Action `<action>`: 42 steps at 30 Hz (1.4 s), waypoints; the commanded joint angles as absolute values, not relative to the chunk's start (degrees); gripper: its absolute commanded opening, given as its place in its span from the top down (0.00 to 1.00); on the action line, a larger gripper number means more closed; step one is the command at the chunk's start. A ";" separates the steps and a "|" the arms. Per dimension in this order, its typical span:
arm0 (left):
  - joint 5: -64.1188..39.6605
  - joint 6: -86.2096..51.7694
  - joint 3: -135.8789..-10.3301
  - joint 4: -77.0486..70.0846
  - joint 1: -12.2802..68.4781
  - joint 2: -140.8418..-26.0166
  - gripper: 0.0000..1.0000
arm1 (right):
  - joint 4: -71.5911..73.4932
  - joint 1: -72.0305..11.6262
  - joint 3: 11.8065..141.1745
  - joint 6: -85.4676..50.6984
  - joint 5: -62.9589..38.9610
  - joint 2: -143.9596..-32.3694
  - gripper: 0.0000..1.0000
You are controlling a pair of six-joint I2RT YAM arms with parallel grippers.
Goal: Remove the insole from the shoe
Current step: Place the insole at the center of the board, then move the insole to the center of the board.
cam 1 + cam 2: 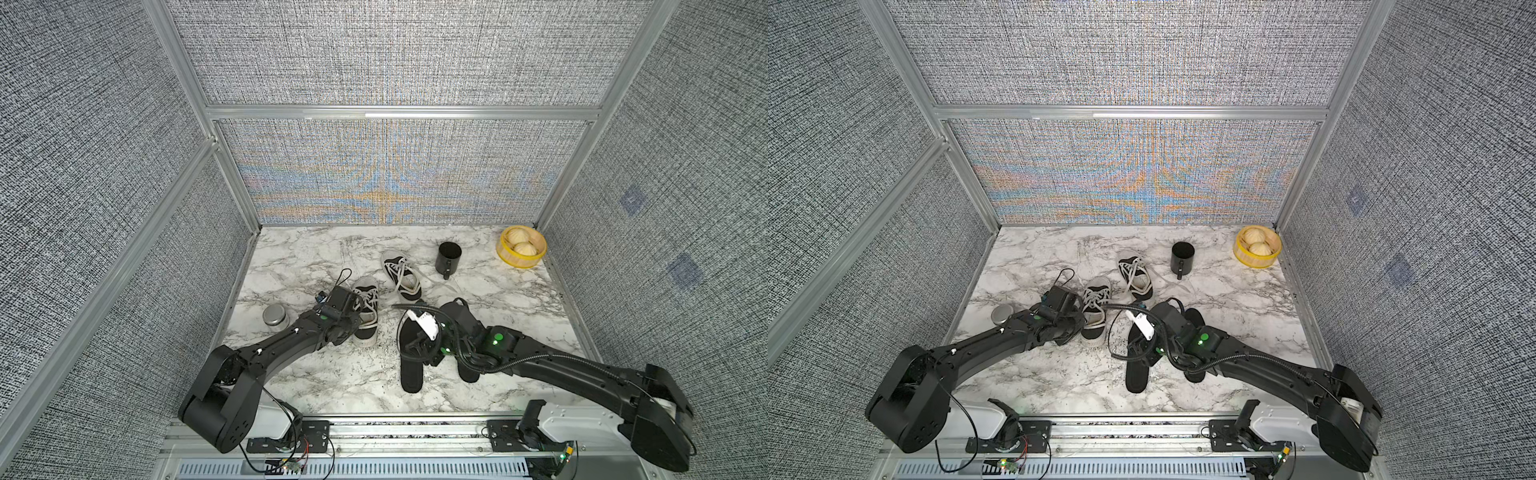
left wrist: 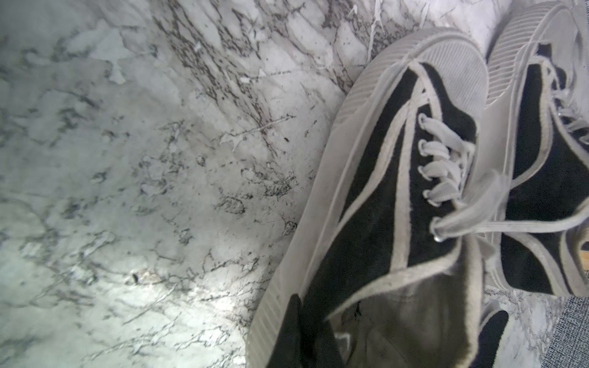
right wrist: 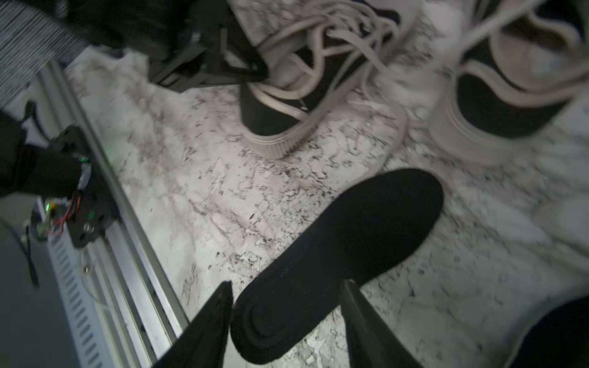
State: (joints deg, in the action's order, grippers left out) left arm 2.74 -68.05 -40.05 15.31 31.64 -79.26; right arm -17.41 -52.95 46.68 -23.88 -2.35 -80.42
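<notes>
The marble bench (image 1: 311, 257) carries everything. The left arm (image 1: 282, 349) reaches to the shoe (image 1: 365, 316), a black-and-white laced sneaker lying near the bench's left side; in the left wrist view the left claw (image 2: 395, 306) pinches the shoe's heel end, one finger on each side of the collar. The right arm (image 1: 561, 361) stretches in toward the middle, and its right claw (image 3: 287, 283) stands spread. The insole (image 3: 334, 248), black, lies flat on the bench just right of the shoe, out of it, with its heel end between the spread fingers (image 3: 207, 334). A second insole (image 1: 468, 374) lies beside it, partly hidden under the right arm. A second shoe (image 1: 401, 270) sits farther back. To its right stand a black mug (image 1: 449, 253) and, in the far right corner, a yellow basket (image 1: 511, 259) with two buns. A small tin (image 1: 275, 316) sits at the left edge.
</notes>
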 commanded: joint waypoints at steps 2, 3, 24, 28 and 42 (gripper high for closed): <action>2.55 -67.85 -40.30 15.13 31.51 -79.10 1.00 | -23.34 -54.13 46.57 -55.59 3.13 -85.10 0.39; 2.32 -67.86 -40.31 15.04 31.55 -79.28 1.00 | -22.97 -54.77 46.62 -57.77 3.32 -86.31 0.38; 2.33 -67.12 -40.17 15.64 31.29 -78.68 1.00 | -27.44 -59.87 58.87 -59.76 8.74 -109.03 0.02; 2.35 -67.00 -40.19 15.73 31.11 -78.61 1.00 | -27.94 -59.89 59.15 -60.02 9.19 -110.96 0.12; 2.55 -65.74 -40.60 16.17 30.46 -78.65 1.00 | -34.25 -51.62 52.30 -50.90 16.22 -105.98 0.34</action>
